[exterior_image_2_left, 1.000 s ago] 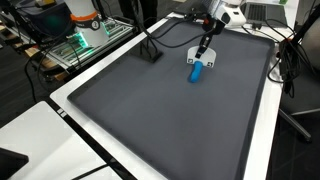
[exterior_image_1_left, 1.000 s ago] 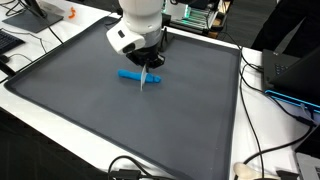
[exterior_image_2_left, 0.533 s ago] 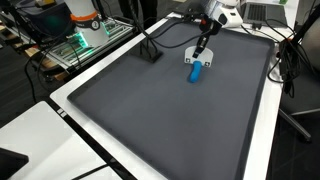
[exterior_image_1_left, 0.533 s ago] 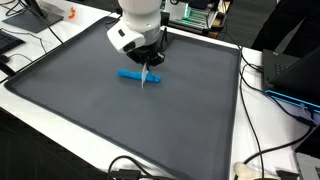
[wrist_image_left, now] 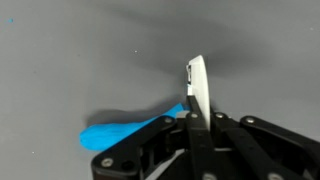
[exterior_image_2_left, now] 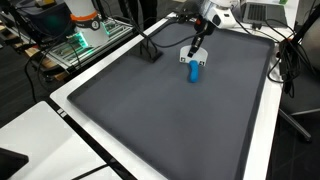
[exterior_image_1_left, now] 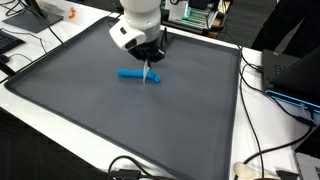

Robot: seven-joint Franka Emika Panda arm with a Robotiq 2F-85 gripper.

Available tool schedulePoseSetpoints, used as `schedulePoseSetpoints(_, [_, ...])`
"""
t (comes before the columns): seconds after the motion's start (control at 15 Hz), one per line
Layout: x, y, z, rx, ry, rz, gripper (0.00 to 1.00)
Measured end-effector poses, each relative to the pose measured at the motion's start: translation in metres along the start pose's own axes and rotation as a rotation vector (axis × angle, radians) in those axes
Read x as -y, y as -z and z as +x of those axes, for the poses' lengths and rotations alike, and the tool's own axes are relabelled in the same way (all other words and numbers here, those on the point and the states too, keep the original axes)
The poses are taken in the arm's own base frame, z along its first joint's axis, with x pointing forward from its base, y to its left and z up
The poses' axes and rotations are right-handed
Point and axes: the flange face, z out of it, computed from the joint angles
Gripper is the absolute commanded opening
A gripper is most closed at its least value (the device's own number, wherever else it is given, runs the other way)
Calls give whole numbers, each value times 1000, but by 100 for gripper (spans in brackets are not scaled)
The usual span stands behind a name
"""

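Note:
A blue elongated object (exterior_image_1_left: 130, 73) (exterior_image_2_left: 194, 70) lies flat on the dark grey mat (exterior_image_1_left: 110, 120). My gripper (exterior_image_1_left: 150, 64) (exterior_image_2_left: 196, 42) hangs just above its end, shut on a broad flat white piece (wrist_image_left: 196, 88) that sticks out past the fingertips. In the wrist view the gripper (wrist_image_left: 200, 122) fills the bottom edge. The white piece stands upright between the jaws there, with the blue object (wrist_image_left: 125, 133) to the left and below it. The white piece's tip (exterior_image_1_left: 149, 76) points down next to the blue object; I cannot tell whether the two touch.
The mat (exterior_image_2_left: 170, 120) is framed by a white table rim (exterior_image_1_left: 250, 130). Cables (exterior_image_1_left: 262, 160) run along one side. A black stand (exterior_image_2_left: 150, 52) rests on the mat near its edge. Electronics with green lights (exterior_image_2_left: 85, 35) and an orange item (exterior_image_1_left: 70, 14) lie beyond the mat.
The gripper has shifted a little, carrying the white piece across the blue object's length. The blue object's far end stays where it was, but its part at the white piece has shifted.

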Motion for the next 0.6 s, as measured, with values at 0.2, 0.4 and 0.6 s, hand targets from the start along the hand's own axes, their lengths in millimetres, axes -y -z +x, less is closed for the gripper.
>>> schedulePoseSetpoints(0.2, [-1, -1, -6, 8, -1, 2, 1])
schedulePoseSetpoints(0.4, [-1, 0, -12, 20, 0, 2, 1])
schedulePoseSetpoints(0.6, [-2, 9, -18, 29, 1, -1, 1])
